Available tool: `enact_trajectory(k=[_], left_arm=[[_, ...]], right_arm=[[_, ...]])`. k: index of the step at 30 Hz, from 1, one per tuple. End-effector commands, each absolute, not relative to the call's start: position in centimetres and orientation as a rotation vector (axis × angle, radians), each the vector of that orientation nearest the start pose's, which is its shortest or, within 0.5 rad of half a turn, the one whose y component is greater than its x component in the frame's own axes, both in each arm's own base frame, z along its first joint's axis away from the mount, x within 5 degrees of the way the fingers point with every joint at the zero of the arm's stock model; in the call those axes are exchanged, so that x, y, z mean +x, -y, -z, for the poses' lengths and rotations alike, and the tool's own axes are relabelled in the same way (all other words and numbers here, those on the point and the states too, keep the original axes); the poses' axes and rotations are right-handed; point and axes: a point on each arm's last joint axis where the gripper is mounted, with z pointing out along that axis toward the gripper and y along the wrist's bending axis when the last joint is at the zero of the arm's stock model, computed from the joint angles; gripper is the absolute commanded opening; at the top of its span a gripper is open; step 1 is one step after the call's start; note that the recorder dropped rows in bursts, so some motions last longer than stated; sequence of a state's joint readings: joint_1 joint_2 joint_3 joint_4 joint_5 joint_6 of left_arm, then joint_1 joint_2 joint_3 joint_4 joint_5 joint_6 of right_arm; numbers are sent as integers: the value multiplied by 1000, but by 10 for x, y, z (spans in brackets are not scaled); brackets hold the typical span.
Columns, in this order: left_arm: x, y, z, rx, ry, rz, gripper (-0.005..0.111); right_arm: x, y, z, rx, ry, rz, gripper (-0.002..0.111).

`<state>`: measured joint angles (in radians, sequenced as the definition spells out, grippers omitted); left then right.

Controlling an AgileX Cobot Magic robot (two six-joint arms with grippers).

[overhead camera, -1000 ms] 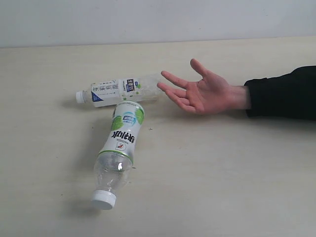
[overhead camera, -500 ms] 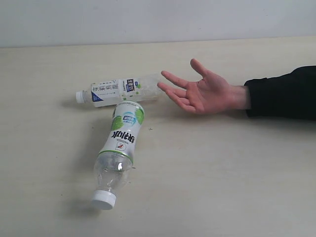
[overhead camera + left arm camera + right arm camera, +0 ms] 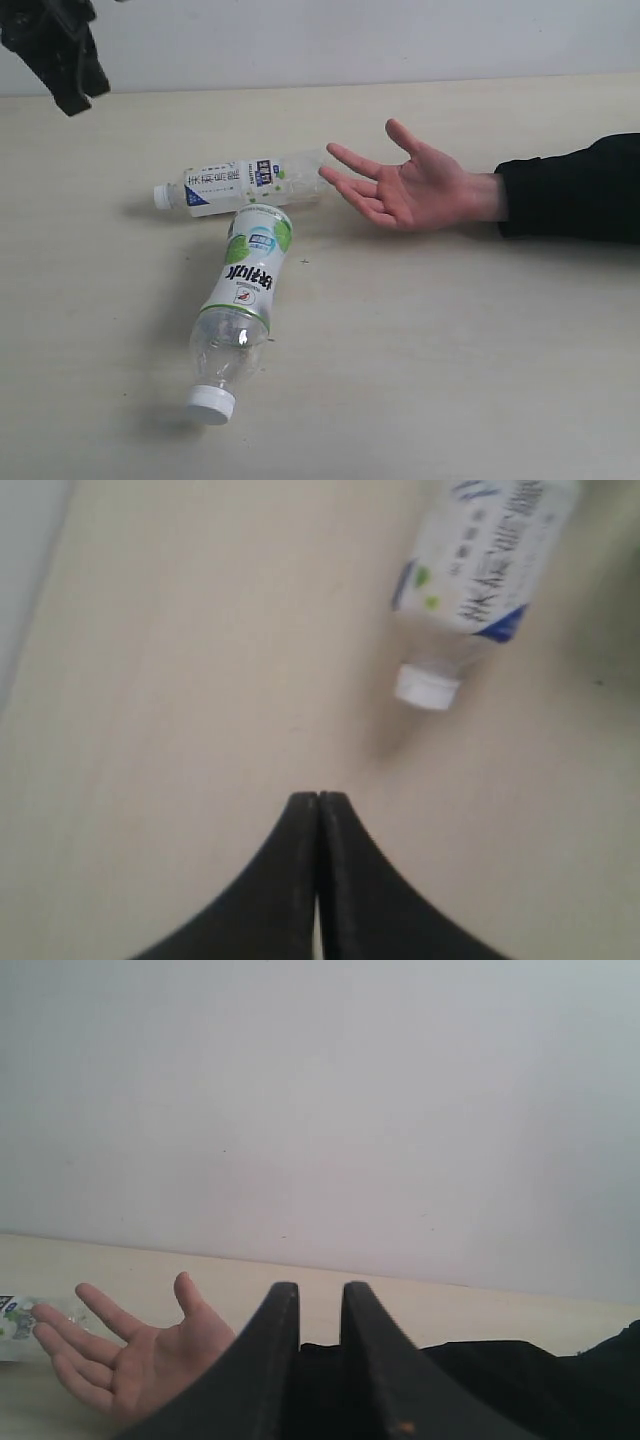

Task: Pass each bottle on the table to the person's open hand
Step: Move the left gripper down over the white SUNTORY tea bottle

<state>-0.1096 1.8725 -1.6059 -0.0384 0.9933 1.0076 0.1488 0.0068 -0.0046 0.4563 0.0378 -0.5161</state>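
Note:
Two bottles lie on their sides on the table (image 3: 450, 350). The white-blue bottle (image 3: 240, 183) lies crosswise with its white cap to the left. The white-green bottle (image 3: 245, 285) points its cap toward the front edge and touches the first one. The person's open hand (image 3: 410, 190) rests palm up just right of the white-blue bottle. My left gripper (image 3: 72, 100) hangs at the far upper left, shut and empty (image 3: 318, 798), with the white-blue bottle (image 3: 480, 570) ahead of it. My right gripper (image 3: 320, 1290) stands narrowly open, empty, on the near side of the hand (image 3: 140, 1360).
A black sleeve (image 3: 570, 190) stretches from the hand to the right edge. A pale wall (image 3: 350, 40) runs behind the table's back edge. The two bottles are in view.
My left gripper has come into the exterior view at the upper left corner. The bottles and the hand have not moved.

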Motion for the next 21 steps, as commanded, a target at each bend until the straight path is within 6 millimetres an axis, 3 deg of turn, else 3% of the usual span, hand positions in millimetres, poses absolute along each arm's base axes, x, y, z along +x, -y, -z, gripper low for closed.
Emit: enact_trajectory(k=[1, 6, 9, 15, 17, 21], left_arm=[[422, 64, -242, 1637, -2232, 13, 0], [441, 72, -218, 1654, -2198, 74, 2], [442, 75, -215, 1657, -2198, 87, 16], [442, 86, -210, 1669, -2183, 133, 61], [441, 90, -207, 1676, -2186, 141, 66], [441, 101, -199, 1709, -2179, 154, 67]], right_arm=[[56, -10, -210, -168, -1508, -78, 17], [56, -10, -210, -168, -1508, -78, 17], [56, -10, -210, -168, -1508, -78, 17], [56, -10, -210, -168, -1508, -78, 17], [56, -10, -210, -168, -1508, -78, 17], [56, -10, -210, -168, -1508, -78, 17]])
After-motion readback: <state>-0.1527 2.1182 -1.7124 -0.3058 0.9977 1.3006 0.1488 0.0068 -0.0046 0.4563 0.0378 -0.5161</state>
